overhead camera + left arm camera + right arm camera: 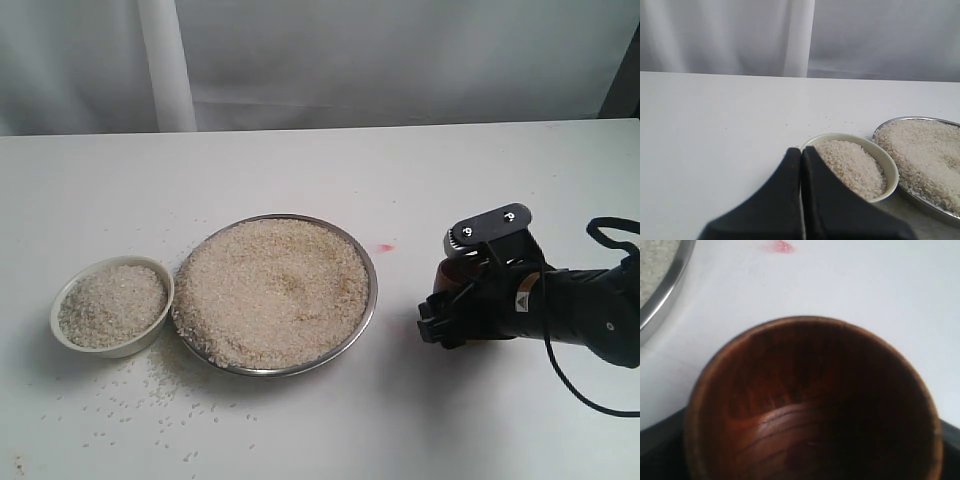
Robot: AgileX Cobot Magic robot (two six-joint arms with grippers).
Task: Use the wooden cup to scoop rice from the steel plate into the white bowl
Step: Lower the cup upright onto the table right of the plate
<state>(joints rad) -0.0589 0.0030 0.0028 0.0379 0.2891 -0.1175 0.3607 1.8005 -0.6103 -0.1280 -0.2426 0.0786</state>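
**Empty cup held beside the plate, bowl on the far side**

The right gripper (440, 305) lies low over the counter (480, 180), to the right of the steel plate (372, 300) and apart from it. Its fingers (654, 442) stand wide on either side of the wooden cup (810, 400) and appear to clasp it round the body. The cup's dark inside is bare, with no grain in it, and its mouth faces the wrist camera; a side hold like this leaves the rim free to dig into the heap.

The rice (275, 285) fills the plate almost to its edge in a broad low mound. The white bowl (120, 350) sits on the plate's left side, touching it or nearly so, and is itself heaped with grain. By my reckoning a loaded cup must cross the whole plate to reach the bowl, and a bowl this full may shed anything added.

The left gripper (800, 152) hovers high up and back from the bowl with its fingers pressed together on nothing.

Loose grains (170, 400) speckle the counter in front of bowl and plate. A small pink mark (385, 247) lies between plate and cup. Nothing blocks the cup's way to the plate.
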